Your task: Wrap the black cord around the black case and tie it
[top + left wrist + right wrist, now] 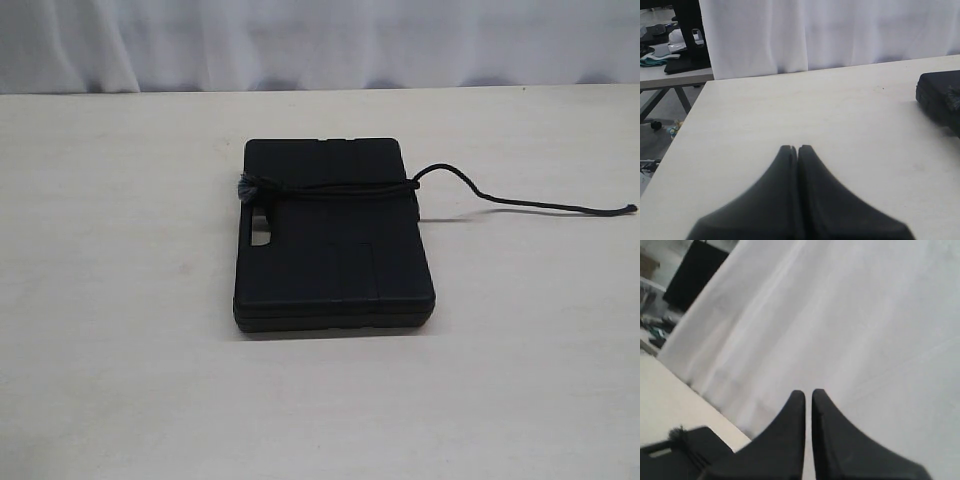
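In the exterior view, bare pale tabletop (120, 380) fills the lower part of the frame. The black case (335, 270) lies flat at the centre of the frame, its handle cutout (262, 236) at its left edge. The black cord (330, 186) crosses the upper part of the case's face from edge to edge. It gathers in a fuzzy grey knot (245, 188) at the left edge, just above the cutout. From the case's right edge the loose end arcs away and trails over the tabletop towards the right edge of the frame, ending in a small knotted tip (630, 208). A white curtain (320, 40) hangs across the top of the frame behind the tabletop. Neither arm shows in this view.

In the left wrist view, the left gripper (797, 148) has its two dark fingers pressed together, holding nothing, above bare tabletop, with a corner of the case farther off and the curtain beyond.

In the right wrist view, the right gripper (808, 392) is likewise closed and empty. The case with the fuzzy knot is at the lower left of the frame, and the curtain is behind.
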Robot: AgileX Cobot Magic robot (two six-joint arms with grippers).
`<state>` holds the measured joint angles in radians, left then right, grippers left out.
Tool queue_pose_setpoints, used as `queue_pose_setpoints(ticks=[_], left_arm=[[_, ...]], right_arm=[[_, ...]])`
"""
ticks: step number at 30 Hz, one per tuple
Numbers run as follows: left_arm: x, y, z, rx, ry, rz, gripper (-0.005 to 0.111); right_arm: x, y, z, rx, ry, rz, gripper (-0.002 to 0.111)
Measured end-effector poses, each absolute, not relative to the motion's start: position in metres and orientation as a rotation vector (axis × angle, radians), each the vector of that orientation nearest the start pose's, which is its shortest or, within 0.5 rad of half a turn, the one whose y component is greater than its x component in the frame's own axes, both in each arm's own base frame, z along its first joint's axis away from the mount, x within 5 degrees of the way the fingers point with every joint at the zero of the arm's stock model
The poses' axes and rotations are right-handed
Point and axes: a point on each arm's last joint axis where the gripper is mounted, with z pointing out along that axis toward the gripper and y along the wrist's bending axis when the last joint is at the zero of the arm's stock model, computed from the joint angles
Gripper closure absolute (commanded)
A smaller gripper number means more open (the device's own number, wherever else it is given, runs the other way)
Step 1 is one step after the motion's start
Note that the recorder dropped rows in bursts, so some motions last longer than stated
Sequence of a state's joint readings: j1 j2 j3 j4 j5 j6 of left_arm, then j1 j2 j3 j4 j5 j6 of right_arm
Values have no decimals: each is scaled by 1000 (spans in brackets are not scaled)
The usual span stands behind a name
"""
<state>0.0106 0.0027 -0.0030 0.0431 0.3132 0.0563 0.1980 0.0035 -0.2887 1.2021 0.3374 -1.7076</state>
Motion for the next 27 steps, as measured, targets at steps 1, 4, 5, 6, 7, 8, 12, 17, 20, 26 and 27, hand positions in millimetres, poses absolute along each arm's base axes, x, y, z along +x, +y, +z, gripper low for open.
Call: queue_pose_setpoints(ticks=[1,4,5,6,7,8,12,17,20,26,27], left_arm=[[54,2,186,68,1796,89,107],[54,2,186,68,1796,89,107],[54,2,186,68,1796,89,107],[54,2,186,68,1796,89,107],[54,2,186,68,1796,89,107],[54,2,186,68,1796,89,107],[54,2,186,68,1796,89,107],[54,2,186,68,1796,89,107],[54,2,186,68,1796,89,107],[54,2,186,68,1796,89,107],[54,2,186,68,1796,89,107]], right_arm=[[22,33,294,-742,1130,-114,104],[24,30,290,-835,1124,-262,104],[25,29,289,-877,1119,-333,104],[25,28,288,-905,1114,-384,104],[26,26,287,-937,1107,-449,104],[27,25,286,-969,1098,-516,104],[30,18,285,-1078,1050,-773,104],[32,12,284,-1122,1044,-916,104],[32,11,285,-1120,1038,-941,104],[36,9,283,-976,1011,-918,104],[38,9,280,-939,1007,-916,104]])
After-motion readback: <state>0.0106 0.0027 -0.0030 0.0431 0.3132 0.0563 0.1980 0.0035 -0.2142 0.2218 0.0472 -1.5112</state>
